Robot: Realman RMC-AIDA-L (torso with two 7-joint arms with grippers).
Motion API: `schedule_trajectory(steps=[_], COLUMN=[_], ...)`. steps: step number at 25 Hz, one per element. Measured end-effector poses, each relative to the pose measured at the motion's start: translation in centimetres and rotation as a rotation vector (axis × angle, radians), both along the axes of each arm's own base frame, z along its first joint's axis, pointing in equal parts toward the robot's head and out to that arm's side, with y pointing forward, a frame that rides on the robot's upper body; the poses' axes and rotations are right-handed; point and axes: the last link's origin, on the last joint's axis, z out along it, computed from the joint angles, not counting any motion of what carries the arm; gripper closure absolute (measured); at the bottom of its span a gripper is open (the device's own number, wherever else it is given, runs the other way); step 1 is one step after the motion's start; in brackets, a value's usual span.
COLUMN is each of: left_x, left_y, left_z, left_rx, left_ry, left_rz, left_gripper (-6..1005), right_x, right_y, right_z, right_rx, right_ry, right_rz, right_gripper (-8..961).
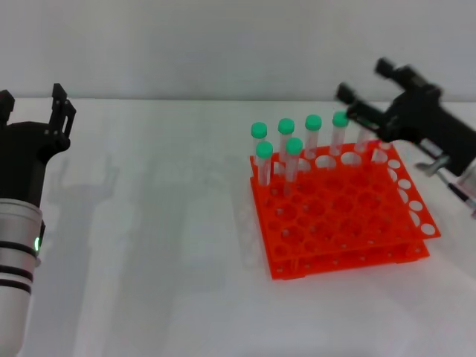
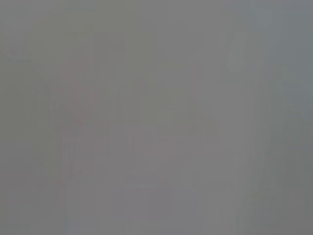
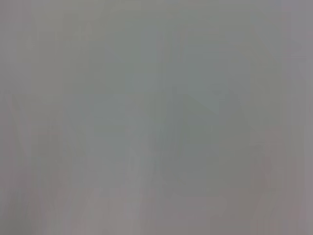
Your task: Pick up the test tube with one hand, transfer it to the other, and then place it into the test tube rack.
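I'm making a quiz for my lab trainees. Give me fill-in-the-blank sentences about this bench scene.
1. The test tube rack is bright ____ in colour.
2. The tubes standing in its far rows all wear ____ caps.
3. The black gripper above the rack's far corner is on the robot's ____ arm.
4. The left gripper is well apart from the rack and holds ____.

Missing words: orange; green; right; nothing
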Motion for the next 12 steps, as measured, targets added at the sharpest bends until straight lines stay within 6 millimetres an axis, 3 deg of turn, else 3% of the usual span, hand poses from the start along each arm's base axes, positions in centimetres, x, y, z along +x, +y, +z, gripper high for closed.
schedule_trajectory(steps=[4, 12], left_x=[0.1, 0.3], left_y=[0.2, 0.5], left_z=[0.0, 0.0], left_rx=[-0.001, -0.004], left_ry=[0.009, 0.019], left_rz=[-0.005, -0.010], left_gripper=[222, 220], right_x=[1.5, 5.6], right_y=[-0.3, -0.8], right_z=[1.8, 3.3], right_rx=[0.086, 0.290], right_ry=[0.043, -0.047], right_rz=[-0.039, -0.173], right_gripper=[121, 126])
